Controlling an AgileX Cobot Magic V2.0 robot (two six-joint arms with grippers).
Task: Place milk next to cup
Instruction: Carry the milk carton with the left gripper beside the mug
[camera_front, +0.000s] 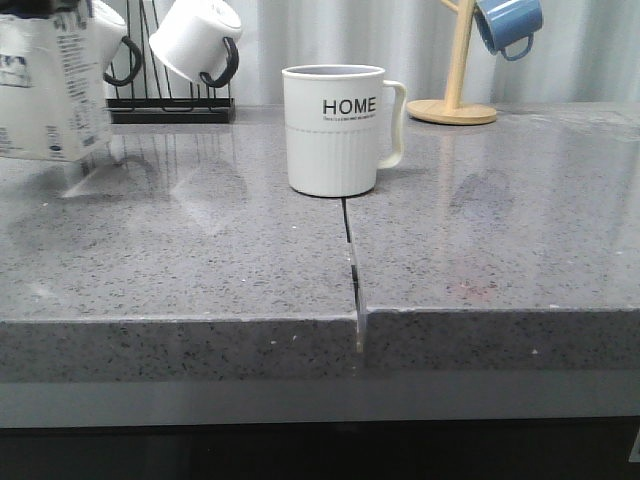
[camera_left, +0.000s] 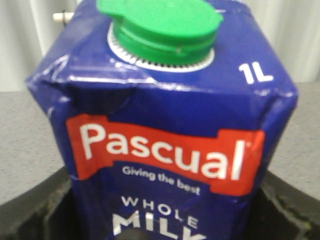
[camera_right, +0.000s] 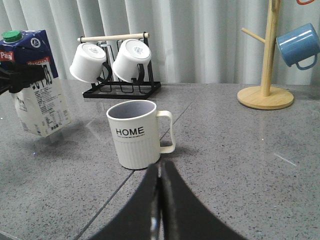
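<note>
The milk (camera_front: 50, 90) is a white carton with a dark blue top and green cap, hanging tilted just above the counter at the far left. My left gripper (camera_left: 160, 225) is shut on the milk (camera_left: 165, 100), its dark fingers (camera_left: 30, 210) on both sides of the carton. The right wrist view shows that black gripper clamped across the carton's (camera_right: 40, 100) upper part. The cup (camera_front: 332, 130), a white ribbed "HOME" mug, stands mid-counter, well to the right of the milk, handle to the right. My right gripper (camera_right: 160, 167) is shut and empty, in front of the cup (camera_right: 134, 134).
A black rack (camera_front: 170, 105) with two white black-handled mugs (camera_front: 195, 40) stands behind the milk. A wooden mug tree (camera_front: 455, 90) holding a blue mug (camera_front: 508, 25) is at the back right. A seam (camera_front: 350, 250) runs from the cup to the counter's front edge.
</note>
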